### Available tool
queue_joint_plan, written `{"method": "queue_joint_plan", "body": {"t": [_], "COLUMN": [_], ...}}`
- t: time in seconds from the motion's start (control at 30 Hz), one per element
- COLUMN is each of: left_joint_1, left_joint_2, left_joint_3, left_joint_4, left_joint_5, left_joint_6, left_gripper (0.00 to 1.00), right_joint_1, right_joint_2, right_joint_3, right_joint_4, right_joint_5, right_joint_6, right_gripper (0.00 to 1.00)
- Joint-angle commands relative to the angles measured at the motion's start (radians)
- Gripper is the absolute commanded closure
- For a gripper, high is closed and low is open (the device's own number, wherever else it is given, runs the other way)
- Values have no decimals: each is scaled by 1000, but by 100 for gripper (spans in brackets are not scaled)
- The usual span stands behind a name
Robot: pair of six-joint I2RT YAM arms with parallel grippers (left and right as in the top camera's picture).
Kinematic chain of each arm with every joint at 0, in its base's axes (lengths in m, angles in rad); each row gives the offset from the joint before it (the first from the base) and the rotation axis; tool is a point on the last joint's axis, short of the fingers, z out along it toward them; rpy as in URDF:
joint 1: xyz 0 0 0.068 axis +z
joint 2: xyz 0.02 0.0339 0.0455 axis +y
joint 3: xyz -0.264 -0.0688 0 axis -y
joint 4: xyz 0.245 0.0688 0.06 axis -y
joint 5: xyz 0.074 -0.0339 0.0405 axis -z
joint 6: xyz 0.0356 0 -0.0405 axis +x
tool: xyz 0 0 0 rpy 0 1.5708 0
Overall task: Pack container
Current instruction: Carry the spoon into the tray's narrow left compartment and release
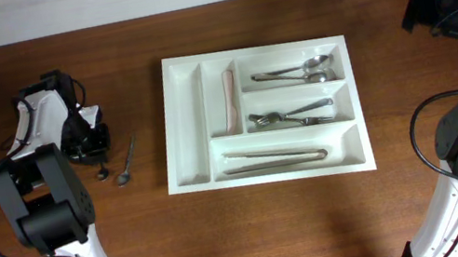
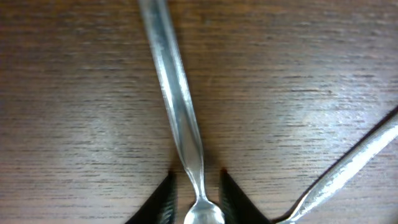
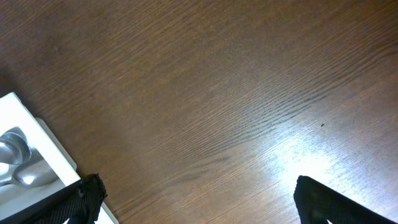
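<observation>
A slim metal utensil point(image 2: 180, 118) lies right under my left gripper point(image 2: 198, 202), its neck running between the two black fingertips point(image 2: 163, 202). I can see a sliver of table point(image 2: 74, 93) on each side of it, so the jaws stand narrow and astride it, not clamped. Just off this gripper's right side a second metal utensil point(image 2: 354, 168) slants across the wood, apart from the first. The container point(image 1: 189, 126) sits farther out on that same side, well apart from the gripper and flat on the table. Its wide compartments hold spoons point(image 1: 295, 71), forks point(image 1: 291, 116) and one long utensil point(image 1: 274, 156). My right gripper point(image 3: 193, 199) hangs over the wood with jaws spread wide and nothing between them, the container's corner near its left finger.
</observation>
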Motion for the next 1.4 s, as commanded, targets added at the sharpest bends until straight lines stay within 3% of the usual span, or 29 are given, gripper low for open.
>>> {"method": "queue_joint_plan", "body": {"t": [0.0, 0.5, 0.6, 0.87, 1.0, 1.27, 1.37], "left_joint_1": [4, 1, 1, 1, 1, 1, 1], "left_joint_2": [63, 62, 63, 63, 63, 62, 62], "left_joint_3": [-2, -2, -2, -2, 6, 204, 344], "left_joint_4": [-10, -137, -128, -77, -13, -59, -127], "left_joint_5": [0, 0, 0, 1, 4, 18, 102], "left_joint_6": [-2, -2, -2, -2, -6, -5, -6], "left_gripper": [60, 62, 78, 95, 98, 98, 98], "right_joint_1": [5, 5, 5, 5, 5, 5, 5], "right_joint_2": [5, 5, 5, 5, 5, 5, 5], "right_joint_3": [-4, -4, -4, -4, -4, -4, -4], "right_joint_4": [0, 0, 0, 0, 0, 0, 0], "right_joint_5": [16, 16, 16, 16, 16, 16, 16], "right_joint_6": [0, 0, 0, 0, 0, 0, 0], "right_gripper": [1, 1, 1, 1, 1, 1, 1]}}
